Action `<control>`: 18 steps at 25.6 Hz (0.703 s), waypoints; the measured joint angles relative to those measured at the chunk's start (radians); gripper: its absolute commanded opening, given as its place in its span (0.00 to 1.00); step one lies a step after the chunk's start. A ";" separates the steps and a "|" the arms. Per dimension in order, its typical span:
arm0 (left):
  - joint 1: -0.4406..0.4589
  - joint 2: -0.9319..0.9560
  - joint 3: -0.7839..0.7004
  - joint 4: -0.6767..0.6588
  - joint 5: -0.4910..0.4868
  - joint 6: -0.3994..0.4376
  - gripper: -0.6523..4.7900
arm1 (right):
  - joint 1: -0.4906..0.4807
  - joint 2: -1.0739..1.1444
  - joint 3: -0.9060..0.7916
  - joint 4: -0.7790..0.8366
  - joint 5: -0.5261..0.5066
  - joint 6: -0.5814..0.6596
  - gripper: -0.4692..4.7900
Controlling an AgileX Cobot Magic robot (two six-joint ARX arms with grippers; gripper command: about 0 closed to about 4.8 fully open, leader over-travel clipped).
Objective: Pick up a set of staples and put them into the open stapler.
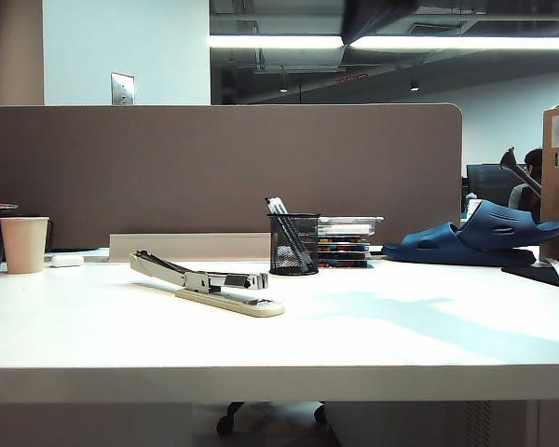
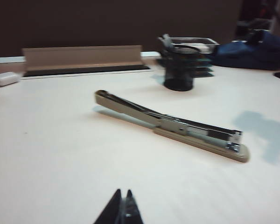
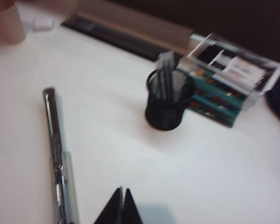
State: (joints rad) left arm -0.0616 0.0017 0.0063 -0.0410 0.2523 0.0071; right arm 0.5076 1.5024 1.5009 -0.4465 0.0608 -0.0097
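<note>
Standing at the far left of the white desk point(image 1: 373, 345), a paper cup point(image 1: 24, 244) is well apart from both grippers. The stapler point(image 1: 210, 282) lies open on the desk, its cream base flat and its arm raised toward the left. In the left wrist view the left gripper point(image 2: 122, 193) has its fingertips pressed together, holding nothing, with the stapler beyond them. In the right wrist view the right gripper point(image 3: 122, 191) is likewise closed tip to tip; the stapler lies well below and to the left of its fingers, the black mesh pen cup point(image 3: 167, 100) farther beyond. The set of staples cannot be made out in any view.
</note>
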 measured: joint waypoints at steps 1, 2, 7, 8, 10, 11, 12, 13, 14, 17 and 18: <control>0.000 0.000 0.000 0.000 -0.016 0.000 0.11 | -0.012 -0.019 -0.002 0.001 0.001 0.000 0.07; 0.000 0.000 0.000 0.000 -0.024 0.000 0.11 | -0.025 -0.039 -0.007 0.000 0.001 0.000 0.07; 0.000 0.000 0.000 0.000 -0.033 0.000 0.11 | -0.113 -0.147 -0.029 -0.037 0.007 0.000 0.07; 0.000 0.000 0.000 0.000 -0.033 0.000 0.11 | -0.146 -0.180 -0.035 -0.059 0.006 0.000 0.07; 0.000 0.000 0.000 0.000 -0.047 0.000 0.11 | -0.213 -0.235 -0.036 -0.129 0.004 0.000 0.07; 0.000 0.000 0.000 0.000 -0.048 0.000 0.11 | -0.229 -0.253 -0.036 -0.145 0.004 0.000 0.07; 0.000 0.000 0.000 0.000 -0.047 0.000 0.11 | -0.261 -0.285 -0.037 -0.169 -0.001 -0.001 0.07; 0.000 0.000 0.000 0.000 -0.047 0.000 0.11 | -0.274 -0.299 -0.037 -0.179 -0.009 -0.003 0.07; 0.000 0.000 0.000 0.000 -0.048 0.000 0.11 | -0.303 -0.332 -0.043 -0.190 -0.020 -0.008 0.07; 0.000 0.000 0.000 0.000 -0.048 0.000 0.11 | -0.354 -0.416 -0.106 -0.193 -0.061 -0.010 0.07; 0.000 0.000 0.000 0.000 -0.048 0.000 0.11 | -0.360 -0.440 -0.131 -0.196 -0.065 -0.010 0.07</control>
State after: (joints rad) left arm -0.0616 0.0021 0.0063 -0.0414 0.2047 0.0074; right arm 0.1471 1.0622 1.3701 -0.6430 -0.0040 -0.0193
